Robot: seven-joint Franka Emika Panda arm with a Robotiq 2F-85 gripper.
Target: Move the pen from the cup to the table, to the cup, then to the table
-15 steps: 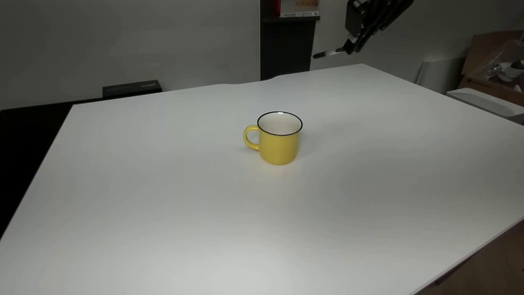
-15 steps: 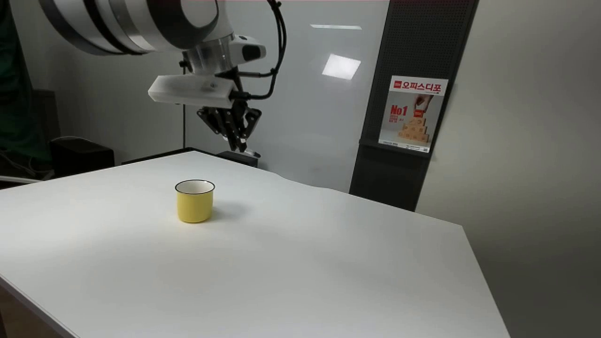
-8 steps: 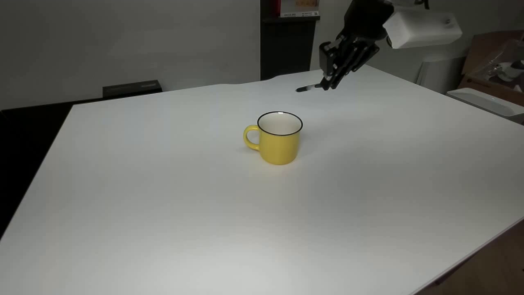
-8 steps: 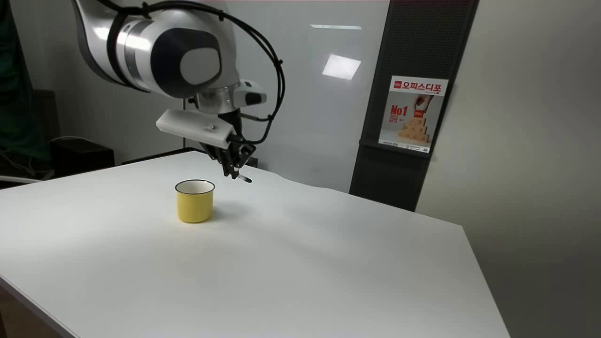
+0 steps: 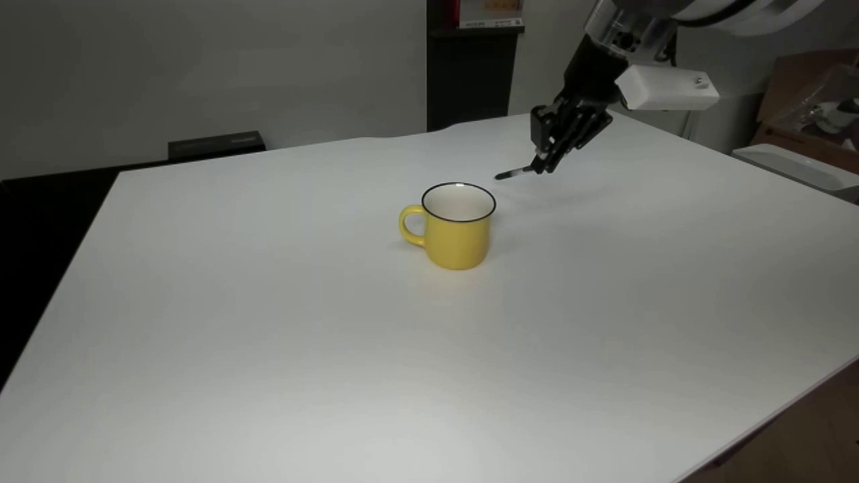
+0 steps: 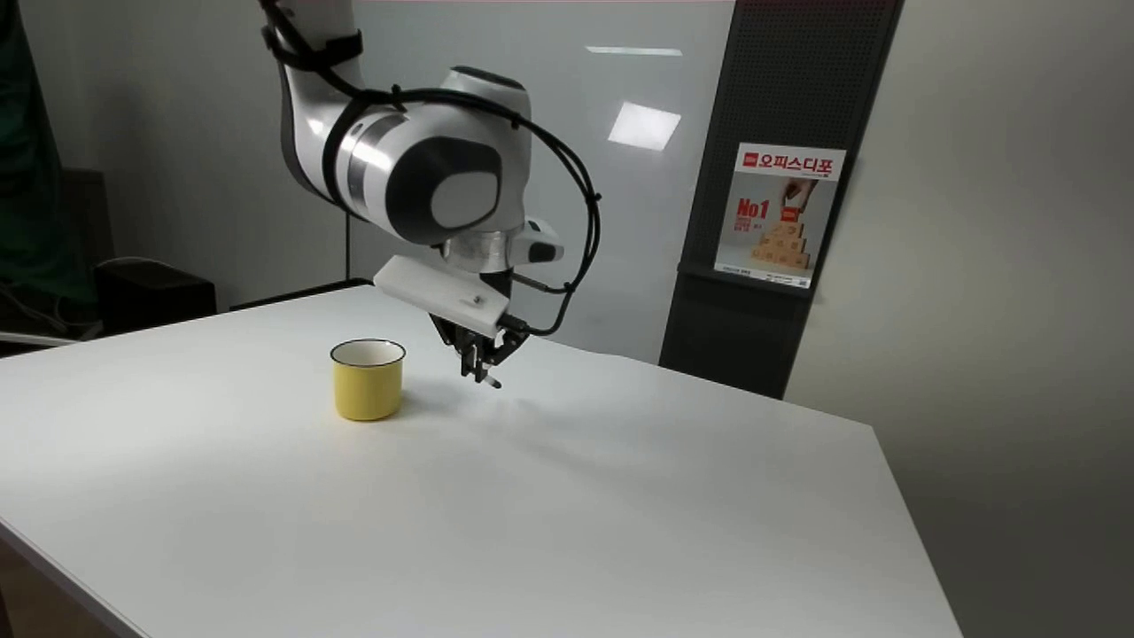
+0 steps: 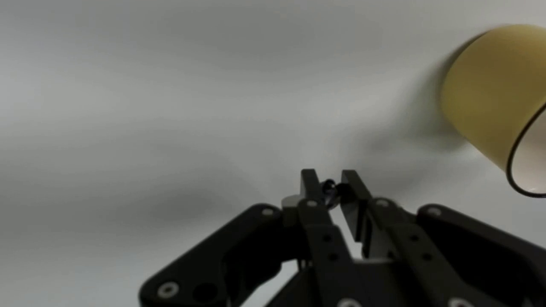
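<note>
The yellow cup (image 5: 458, 243) stands upright on the white table (image 5: 302, 349), its pale inside facing up in both exterior views. Black fingers pinch the pen (image 5: 513, 173), which sticks out sideways from the tips, slightly tilted, with a dark end and a paler middle. My gripper (image 6: 475, 374) is shut on it, low above the table and beside the cup, apart from it. In the wrist view the pen (image 7: 330, 189) shows end-on between the fingertips, most of its length hidden, while the cup (image 7: 490, 94) appears at the right edge.
A dark box (image 5: 217, 145) lies beyond the table's far edge in an exterior view. Behind the table rises a dark panel with a poster (image 6: 780, 217). A cardboard box (image 5: 809, 114) and a white tray-like piece (image 5: 795, 166) stand past the table's side.
The gripper has come down from high above the far side of the table to just above its surface, carrying the pen along. The cup has stayed in place.
</note>
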